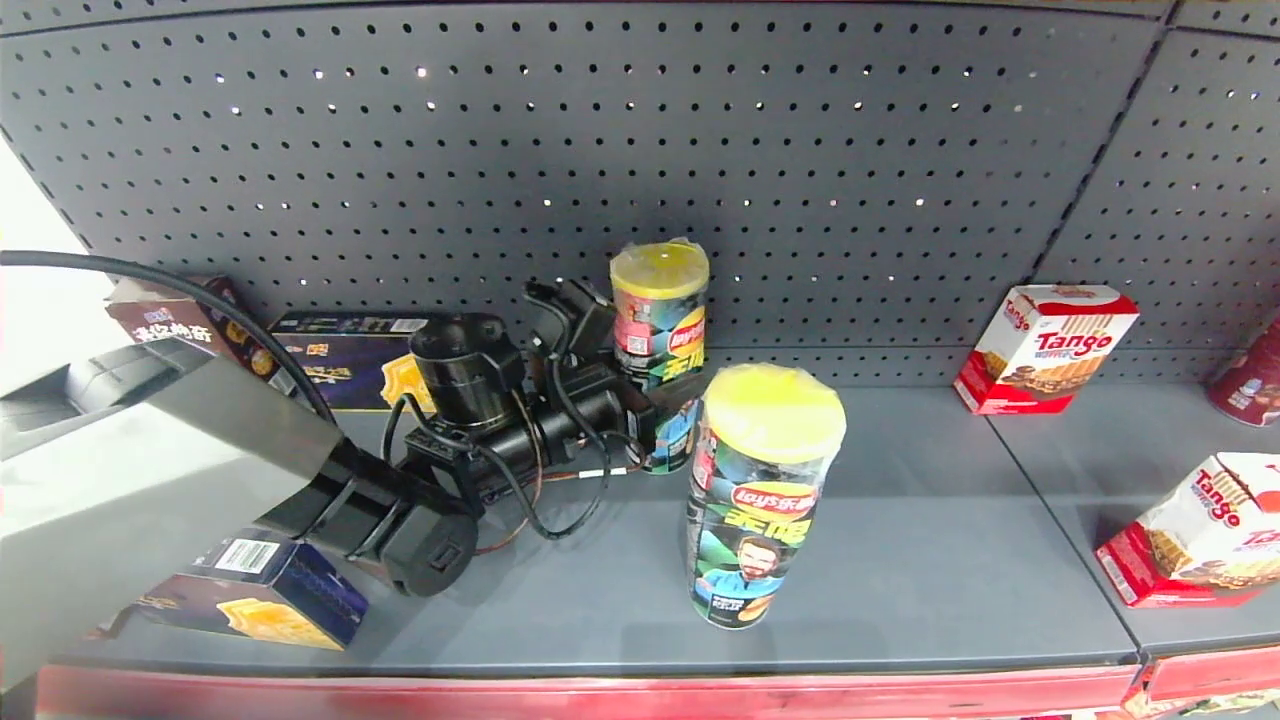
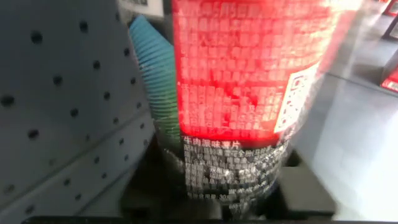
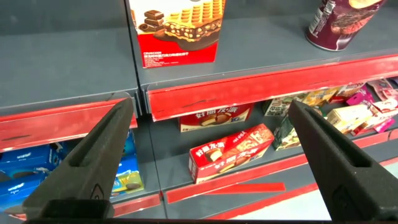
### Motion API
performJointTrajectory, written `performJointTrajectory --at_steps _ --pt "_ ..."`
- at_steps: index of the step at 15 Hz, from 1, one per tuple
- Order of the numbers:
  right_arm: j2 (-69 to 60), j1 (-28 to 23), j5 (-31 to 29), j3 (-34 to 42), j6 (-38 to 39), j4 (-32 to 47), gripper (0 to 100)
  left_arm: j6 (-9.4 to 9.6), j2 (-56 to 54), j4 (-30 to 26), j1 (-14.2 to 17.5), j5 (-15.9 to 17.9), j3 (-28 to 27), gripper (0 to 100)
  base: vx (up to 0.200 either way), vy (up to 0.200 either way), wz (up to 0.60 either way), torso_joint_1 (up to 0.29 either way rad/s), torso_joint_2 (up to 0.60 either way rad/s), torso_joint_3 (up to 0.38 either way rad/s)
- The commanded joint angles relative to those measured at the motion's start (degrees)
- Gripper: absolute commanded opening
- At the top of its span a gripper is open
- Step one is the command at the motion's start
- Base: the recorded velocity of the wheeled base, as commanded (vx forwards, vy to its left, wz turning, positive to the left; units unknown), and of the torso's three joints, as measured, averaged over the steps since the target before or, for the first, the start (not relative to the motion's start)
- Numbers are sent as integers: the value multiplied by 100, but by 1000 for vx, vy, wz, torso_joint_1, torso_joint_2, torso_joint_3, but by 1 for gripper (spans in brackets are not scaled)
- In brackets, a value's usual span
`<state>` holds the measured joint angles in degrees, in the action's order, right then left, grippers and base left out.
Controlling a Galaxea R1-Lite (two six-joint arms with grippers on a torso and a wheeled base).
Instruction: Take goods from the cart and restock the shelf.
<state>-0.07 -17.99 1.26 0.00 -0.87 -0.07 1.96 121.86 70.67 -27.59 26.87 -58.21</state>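
A dark grey pegboard back panel [image 1: 640, 130] rises behind the grey shelf [image 1: 930, 540], and small points of light shine through some of its holes. A red strip [image 1: 600, 695] runs along the shelf's front edge, and a dark upright [image 1: 1100, 150] near its right end divides this bay from the next. Past the shelf's left end there is a bright white glare [image 1: 30, 200], and underneath sit lower shelves [image 3: 174, 149] in the same grey, each edged in red.

Yellow-lidded rear can [image 1: 660, 315] and front can [image 1: 755, 510] stand upright on shelf [image 1: 930, 545].
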Motion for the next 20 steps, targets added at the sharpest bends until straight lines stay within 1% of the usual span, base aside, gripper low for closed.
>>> performJointTrajectory --at_steps 1,4,6,7,9,12,13,14,15,16,17,18,19,20 --pt "7 -2 6 0 -1 -1 100 -20 5 -18 -1 -24 108 100 0 0 0 0 0 0" --pt "7 -2 6 0 -1 -1 100 -73 -57 -211 -1 -235 117 100 0 0 0 0 0 0" --pt "7 -2 6 0 -1 -1 100 -117 -312 -581 -1 -279 152 100 0 0 0 0 0 0" --pt "7 -2 6 0 -1 -1 100 -108 -540 -1055 -1 -296 117 100 0 0 0 0 0 0" --pt "7 -2 6 0 -1 -1 100 -108 -901 -1785 -1 -296 38 100 0 0 0 0 0 0" --pt "7 -2 6 0 -1 -1 100 -82 -1393 -2760 -10 -349 -94 100 0 0 0 0 0 0" --pt "7 -2 6 0 -1 -1 100 -73 -1489 -2962 -1 -428 -112 100 0 0 0 0 0 0" --pt "7 6 -3 0 -1 -1 100 -73 -1569 -3050 8 -569 -103 100 0 0 0 0 0 0" --pt "7 -2 6 0 -1 -1 100 -73 -1621 -3068 8 -648 -76 100 0 0 0 0 0 0" --pt "7 -2 -3 0 -1 -1 100 -73 -1718 -3244 25 -692 -41 100 0 0 0 0 0 0" --pt "7 -2 6 0 -1 -1 100 6 -1815 -3551 52 -753 -41 100 0 0 0 0 0 0" --pt "7 -2 -3 0 -1 -1 100 190 -1903 -3912 87 -938 -59 100 0 0 0 0 0 0" --pt "7 -2 6 0 -1 -1 100 349 -1929 -4140 113 -1131 -85 100 0 0 0 0 0 0" --pt "7 6 6 0 -1 -1 100 401 -1938 -4210 113 -1237 -103 100 0 0 0 0 0 0"
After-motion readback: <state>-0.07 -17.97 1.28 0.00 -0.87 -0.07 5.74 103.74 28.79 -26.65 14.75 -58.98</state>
